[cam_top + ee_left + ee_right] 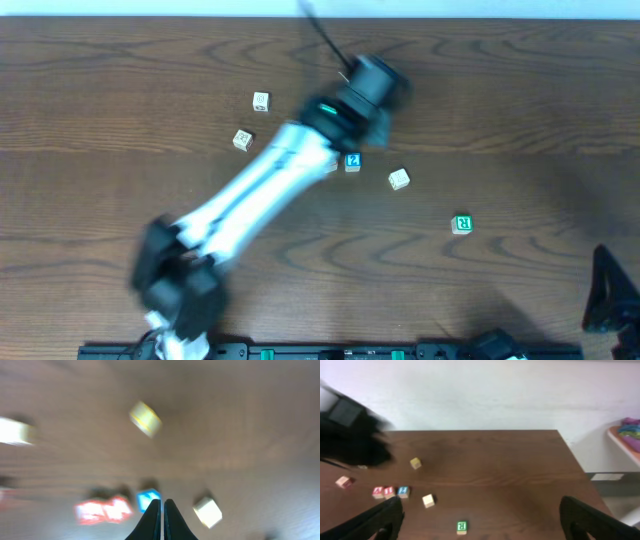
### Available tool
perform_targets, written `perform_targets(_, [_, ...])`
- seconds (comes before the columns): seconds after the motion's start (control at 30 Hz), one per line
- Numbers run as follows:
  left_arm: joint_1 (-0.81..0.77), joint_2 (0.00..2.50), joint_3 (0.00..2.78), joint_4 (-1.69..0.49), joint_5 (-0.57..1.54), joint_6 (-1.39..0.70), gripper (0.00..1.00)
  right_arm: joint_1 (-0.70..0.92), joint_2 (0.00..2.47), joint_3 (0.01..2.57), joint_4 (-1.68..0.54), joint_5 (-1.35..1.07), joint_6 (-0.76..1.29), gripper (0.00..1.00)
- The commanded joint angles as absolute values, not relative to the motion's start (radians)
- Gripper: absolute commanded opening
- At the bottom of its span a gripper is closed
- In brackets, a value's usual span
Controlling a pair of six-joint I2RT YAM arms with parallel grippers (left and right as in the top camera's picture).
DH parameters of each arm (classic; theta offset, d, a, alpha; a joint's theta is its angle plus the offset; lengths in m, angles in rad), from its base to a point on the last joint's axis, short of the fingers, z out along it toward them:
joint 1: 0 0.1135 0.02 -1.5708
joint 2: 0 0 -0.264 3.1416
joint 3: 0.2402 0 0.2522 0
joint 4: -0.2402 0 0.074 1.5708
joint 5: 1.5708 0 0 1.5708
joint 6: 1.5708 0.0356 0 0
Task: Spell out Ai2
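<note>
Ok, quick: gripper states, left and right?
The left gripper is shut, with nothing between its fingers.
The right gripper is open wide and empty.

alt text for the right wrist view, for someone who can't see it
Three small cubes sit in a tight row at the left of a wooden table: a red cube, a second red cube, a blue cube. A plain cube and green R cube lie nearer the camera. The open right gripper frames the bottom; the blurred left arm looms upper left.
</note>
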State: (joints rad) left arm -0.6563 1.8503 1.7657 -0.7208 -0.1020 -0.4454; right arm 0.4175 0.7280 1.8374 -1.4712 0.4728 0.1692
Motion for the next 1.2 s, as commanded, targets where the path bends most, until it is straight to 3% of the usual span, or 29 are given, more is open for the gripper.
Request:
perform_targets(0.0, [-0.51, 1.711, 1.783, -0.799, -0.163, -0.453, 0.06, 0.427, 0.751, 1.767, -1.438, 0.473, 0.216, 0.8])
perform_targets(0.07, [-0.404, 1.651, 1.783, -0.885, -0.149, -0.453, 0.06, 0.427, 0.784, 1.682, -1.389, 0.368, 0.217, 0.47])
perform_targets(0.13, [-0.325, 1.628, 1.782, -0.966, -0.104, -0.446, 0.06, 0.427, 0.831, 1.6, -1.33, 0.272, 0.216, 0.05])
perform_targets(0.17, [-0.296, 1.628, 1.776, -1.002, -0.081, -0.429, 0.06, 0.426, 0.868, 1.554, -1.289, 0.216, 0.216, 0.01])
perform_targets(0.3, [-0.276, 1.629, 1.649, -0.997, -0.06, -0.415, 0.06, 0.426, 1.025, 1.441, -1.122, 0.039, 0.201, 0.01])
perform_targets(0.57, [-0.314, 1.629, 1.192, -0.624, 0.132, -0.503, 0.06, 0.357, 1.434, 1.4, -1.006, -0.184, 0.157, 0.01])
perform_targets(0.77, [-0.337, 1.662, 1.1, -0.492, 0.124, -0.537, 0.06, 0.301, 1.621, 1.387, -0.934, -0.308, 0.141, 0.02])
perform_targets(1.17, [-0.337, 1.824, 1.097, -0.379, 0.181, -0.582, 0.06, 0.328, 1.842, 1.385, -0.849, -0.313, 0.145, 0.01])
